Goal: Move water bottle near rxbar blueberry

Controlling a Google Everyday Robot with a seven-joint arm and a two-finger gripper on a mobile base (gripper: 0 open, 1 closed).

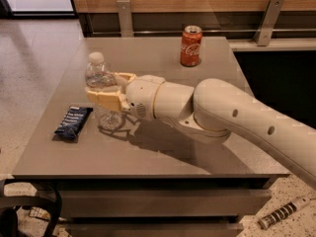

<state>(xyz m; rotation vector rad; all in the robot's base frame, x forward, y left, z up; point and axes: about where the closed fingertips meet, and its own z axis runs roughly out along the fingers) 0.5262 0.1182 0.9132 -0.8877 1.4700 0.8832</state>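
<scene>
Camera view: one water bottle (98,74), one rxbar blueberry (74,122), one red Coca-Cola can (190,46) and one gripper (102,86), all over a single grey table (163,164).

The bottle stands upright between the gripper's two tan fingers (106,99) – one finger crosses its front, the other runs behind it – and the gripper is opening around the bottle's middle. The arm reaches in from the right, so the gripper sits over the table's left half, with the bottle at its tip.

The bottle is small and clear with a white cap and ribbed sides; its base is at the tabletop (whether it touches cannot be told). The bar lies flat just to the bottle's left, near the table's left edge – dark navy with white lettering. The can stands well apart, by the far edge
</scene>
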